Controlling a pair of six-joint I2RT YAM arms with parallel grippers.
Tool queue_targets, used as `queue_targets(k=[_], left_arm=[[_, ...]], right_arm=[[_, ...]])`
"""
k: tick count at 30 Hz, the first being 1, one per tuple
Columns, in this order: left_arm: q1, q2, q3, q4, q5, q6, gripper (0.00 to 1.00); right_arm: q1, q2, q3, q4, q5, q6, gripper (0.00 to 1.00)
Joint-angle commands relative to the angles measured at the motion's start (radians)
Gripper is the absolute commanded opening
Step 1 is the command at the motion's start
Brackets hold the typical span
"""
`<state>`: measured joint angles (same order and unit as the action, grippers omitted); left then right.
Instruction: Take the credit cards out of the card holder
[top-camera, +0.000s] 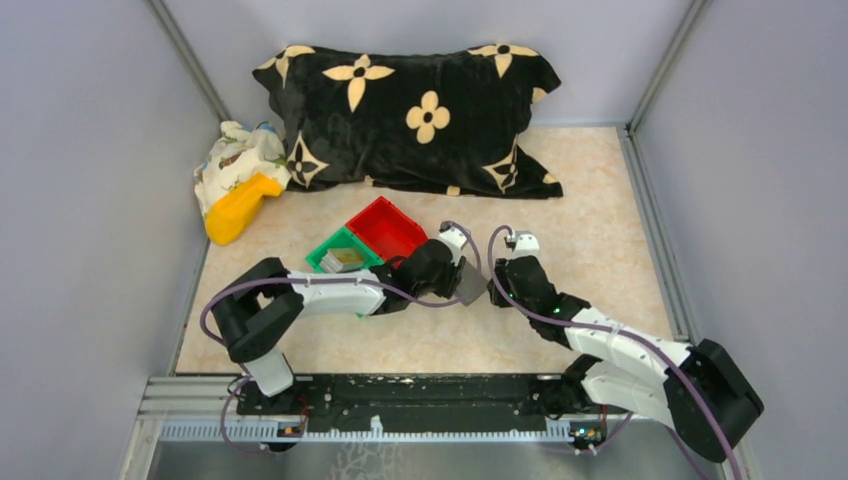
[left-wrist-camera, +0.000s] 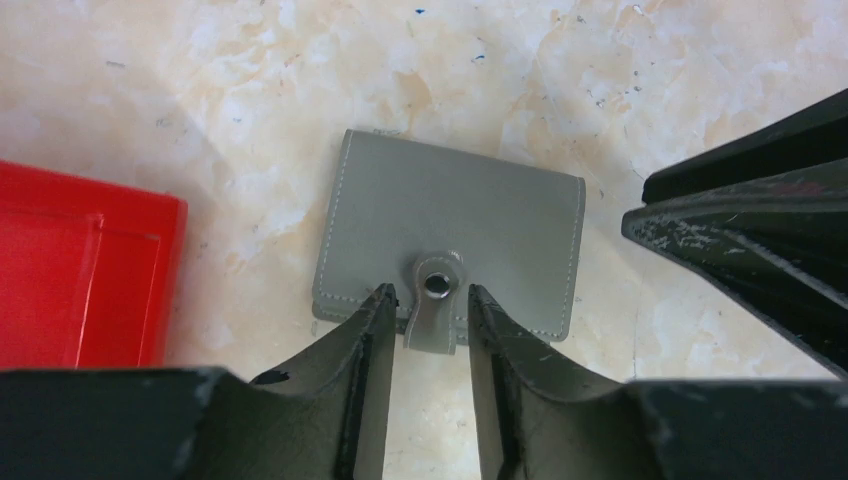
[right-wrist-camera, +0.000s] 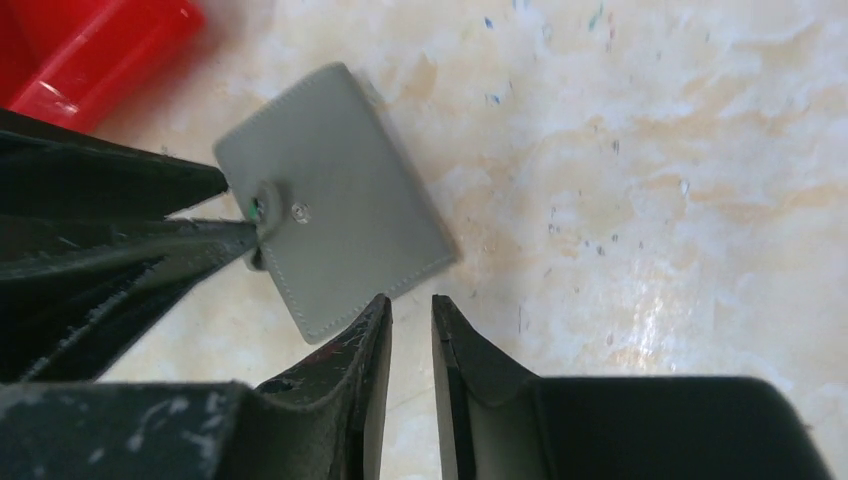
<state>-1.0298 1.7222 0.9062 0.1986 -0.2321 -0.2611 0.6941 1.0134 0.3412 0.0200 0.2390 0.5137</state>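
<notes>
Item count: two arms, two end effectors, one card holder, two bins, one pillow, one cloth bundle, one yellow object. The card holder (left-wrist-camera: 450, 215) is at the centre of the top view, on the table (top-camera: 590, 200) between the two end effectors. It is closed, grey outer face up, with its snap tab (left-wrist-camera: 436, 318) unfastened and standing up at the near edge. The left end effector (left-wrist-camera: 430, 292) is partly open. Its fingers straddle the snap tab, one on each side, close to it but not clamping it. The right end effector (right-wrist-camera: 411, 302) is open by a narrow gap with nothing between its fingers, and its tips sit just beside one corner of the card holder. The edges of the card holder appear slightly blurred in the right wrist view. Containers: the green bin (top-camera: 322, 250) left of centre holds a small stack of flat items (top-camera: 345, 260), too small to identify. The red bin (top-camera: 388, 228) touches the green bin on its upper right side. The black pillow (top-camera: 410, 110) with cream flower motifs lies along the top of the frame. The patterned cloth bundle (top-camera: 235, 160) and the yellow object (top-camera: 238, 208) lie at the upper left.
</notes>
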Motion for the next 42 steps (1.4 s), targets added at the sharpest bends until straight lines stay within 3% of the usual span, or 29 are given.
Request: queue_targets(k=[1,4,8,10,14,15,18,22,31,42], left_arm=[[-0.001,-0.059,-0.029,0.049,-0.021,-0.017,0.45],[-0.001,-0.075,-0.041,0.058,-0.029,-0.025,0.59],[-0.001,-0.096,-0.062,0.062,-0.048,-0.033,0.65],[-0.001,-0.109,-0.071,0.060,-0.056,-0.039,0.65],[-0.001,-0.177,-0.102,0.059,-0.076,-0.064,0.65],[-0.001,-0.210,-0.115,0.068,-0.060,-0.056,0.66],[-0.008,-0.269,-0.115,0.040,-0.041,-0.034,0.87],[-0.010,-0.342,-0.125,-0.016,-0.100,-0.021,1.00],[-0.010,-0.437,-0.157,-0.050,-0.190,-0.048,1.00],[-0.009,-0.474,-0.175,-0.069,-0.258,-0.084,1.00]], right_arm=[[0.013,-0.052,0.078,0.012,0.017,-0.076,0.25],[0.012,-0.018,0.097,0.025,0.018,-0.093,0.31],[0.015,0.059,0.125,0.048,0.036,-0.100,0.34],[0.015,0.105,0.144,0.054,0.068,-0.091,0.27],[0.014,0.207,0.220,0.051,0.083,-0.090,0.01],[0.015,0.230,0.234,0.058,0.076,-0.090,0.00],[0.015,0.283,0.251,0.102,0.058,-0.091,0.00],[0.015,0.336,0.252,0.169,0.018,-0.095,0.00],[0.062,0.404,0.297,0.208,-0.028,-0.077,0.00],[0.237,0.432,0.325,0.184,0.013,-0.024,0.01]])
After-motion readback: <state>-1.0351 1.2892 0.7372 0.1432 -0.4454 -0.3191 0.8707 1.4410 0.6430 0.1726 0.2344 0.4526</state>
